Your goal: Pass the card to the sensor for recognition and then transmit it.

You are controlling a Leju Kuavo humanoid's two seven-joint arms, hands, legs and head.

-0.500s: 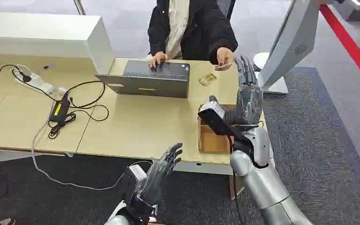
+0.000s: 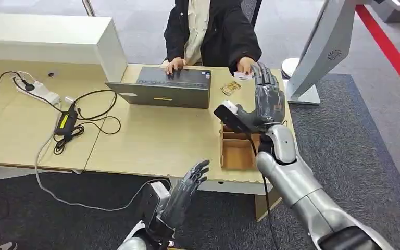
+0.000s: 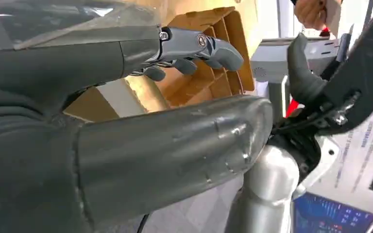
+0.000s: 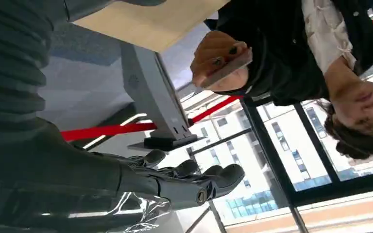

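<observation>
Both hands empty, fingers spread, right hand [image 2: 266, 99] near person's hand [image 2: 246, 65] holding seemingly a card [image 2: 243, 76], left hand [image 2: 186, 190] low.

Card [image 2: 243, 76] mostly visible beside robot hand [image 2: 267, 99]

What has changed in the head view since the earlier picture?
The right hand has moved slightly forward and to the left, still open. The person's hand with the card has shifted slightly, still near its fingertips. The left hand, laptop and box stayed put.
</observation>
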